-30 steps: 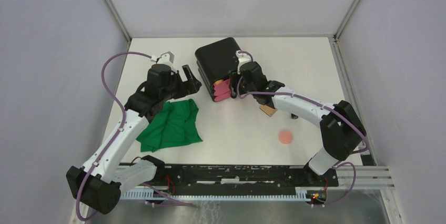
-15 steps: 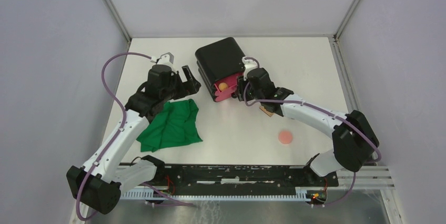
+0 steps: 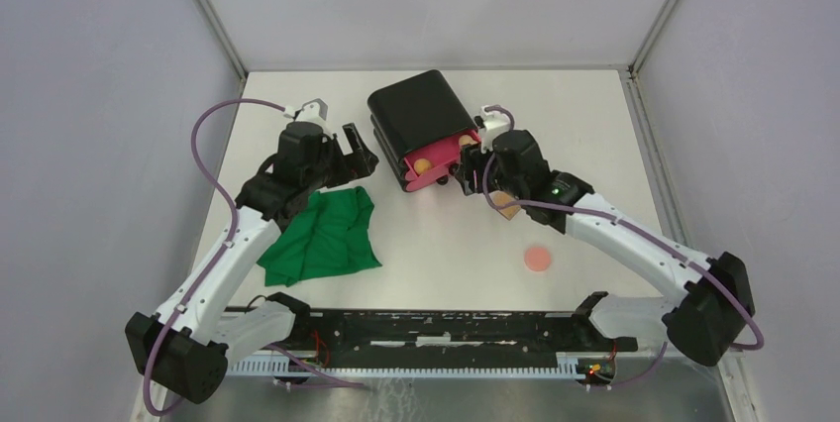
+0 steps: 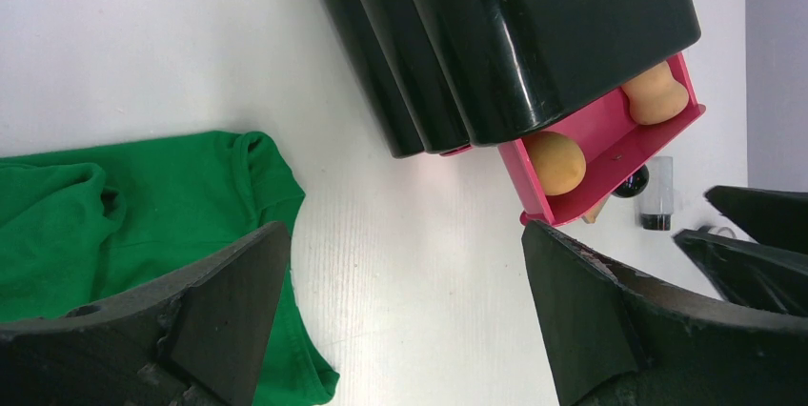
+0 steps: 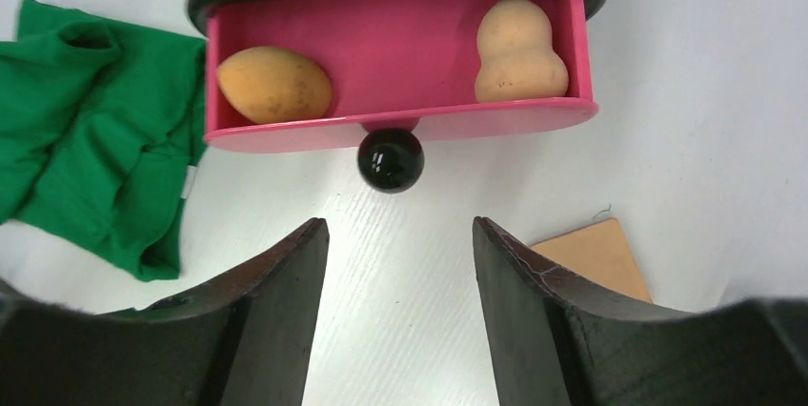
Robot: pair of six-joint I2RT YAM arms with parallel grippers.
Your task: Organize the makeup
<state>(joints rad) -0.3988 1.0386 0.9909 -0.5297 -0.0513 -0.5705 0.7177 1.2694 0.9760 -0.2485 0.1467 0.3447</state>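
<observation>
The top pink drawer [image 5: 400, 125] of the black box [image 3: 416, 120] stands pulled out. Two orange sponges [image 5: 274, 84] [image 5: 519, 51] lie in it. My right gripper [image 5: 398, 234] is open and empty, just in front of the drawer's black knob [image 5: 391, 159], not touching it. The tan square pad [image 5: 595, 253] lies beside its right finger. The pink round puff [image 3: 538, 260] lies on the table nearer the front. A small pale tube with a dark end [image 4: 656, 194] lies beyond the drawer. My left gripper [image 4: 402, 234] is open and empty left of the box. The compact is not in view.
A crumpled green cloth [image 3: 322, 234] lies left of the box, under my left gripper's near finger [image 4: 229, 292]. Two more pink drawers [image 3: 421, 182] sit shut below the open one. Grey walls close in the white table [image 3: 446, 244] on three sides.
My right gripper has drawn back to the right and the top pink drawer has slid out with it, uncovering the two sponges. The left arm has not moved.
</observation>
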